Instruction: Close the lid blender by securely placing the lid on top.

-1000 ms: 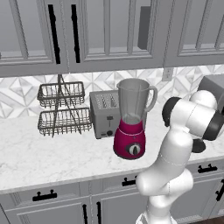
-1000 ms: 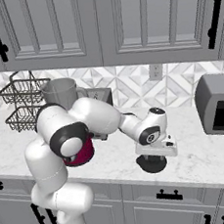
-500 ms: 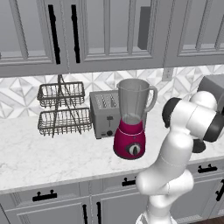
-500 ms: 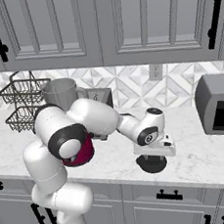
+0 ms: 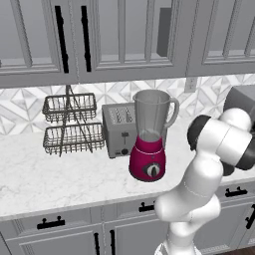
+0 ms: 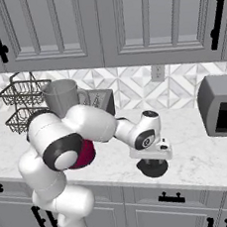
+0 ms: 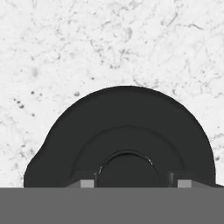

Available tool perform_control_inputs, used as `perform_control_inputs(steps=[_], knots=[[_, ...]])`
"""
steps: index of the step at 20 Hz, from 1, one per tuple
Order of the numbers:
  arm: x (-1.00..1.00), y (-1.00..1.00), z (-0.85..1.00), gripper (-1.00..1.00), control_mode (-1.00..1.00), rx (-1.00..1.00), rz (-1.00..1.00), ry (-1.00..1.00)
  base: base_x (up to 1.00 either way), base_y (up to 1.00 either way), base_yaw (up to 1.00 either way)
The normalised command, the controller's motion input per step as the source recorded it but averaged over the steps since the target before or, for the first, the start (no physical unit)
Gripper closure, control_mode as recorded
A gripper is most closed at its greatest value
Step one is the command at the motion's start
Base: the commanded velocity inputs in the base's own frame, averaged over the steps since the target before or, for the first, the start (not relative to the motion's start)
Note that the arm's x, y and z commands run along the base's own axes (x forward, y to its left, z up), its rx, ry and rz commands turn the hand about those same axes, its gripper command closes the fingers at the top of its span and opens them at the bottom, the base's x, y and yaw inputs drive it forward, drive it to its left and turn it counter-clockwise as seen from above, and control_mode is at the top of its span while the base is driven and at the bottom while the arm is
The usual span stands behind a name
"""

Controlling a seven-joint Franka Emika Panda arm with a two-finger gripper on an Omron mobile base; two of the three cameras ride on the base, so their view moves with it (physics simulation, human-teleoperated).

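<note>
Hand view: tool (image 7: 131,183) narrower than before, astride lid (image 7: 122,135) knob.

Rendered home kitchen — grey panelled wall cabinets (image 5: 124,37) with black bar handles over a white marble counter (image 5: 55,182), patterned tile backsplash (image 6: 142,85) with an outlet. On the counter: boxy toaster (image 5: 119,128), blender (image 5: 149,134), two-tier wire basket (image 5: 69,122) — grey microwave (image 6: 223,105) at its right end.

On the counter (image 5: 60,179), the blender (image 5: 149,137) is set before the toaster (image 5: 119,129), the wire basket rack (image 5: 69,124) to its left, the lid (image 6: 152,167) lying well right.
</note>
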Motion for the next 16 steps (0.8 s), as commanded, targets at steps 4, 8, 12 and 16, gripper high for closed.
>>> perform_control_inputs(steps=[4,8,12,16], knots=[[-0.59,0.58,-0.39,1.00,-1.00,0.00,0.00,0.00,0.00,0.00,0.00],[-0.20,0.28,-0.15,1.00,-1.00,0.00,0.00,0.00,0.00,0.00,0.00],[0.00,0.00,0.00,1.00,-1.00,0.00,0.00,0.00,0.00,0.00,0.00],[-0.17,0.00,0.28,1.00,-1.00,0.11,0.00,-0.02,0.00,0.00,0.00]])
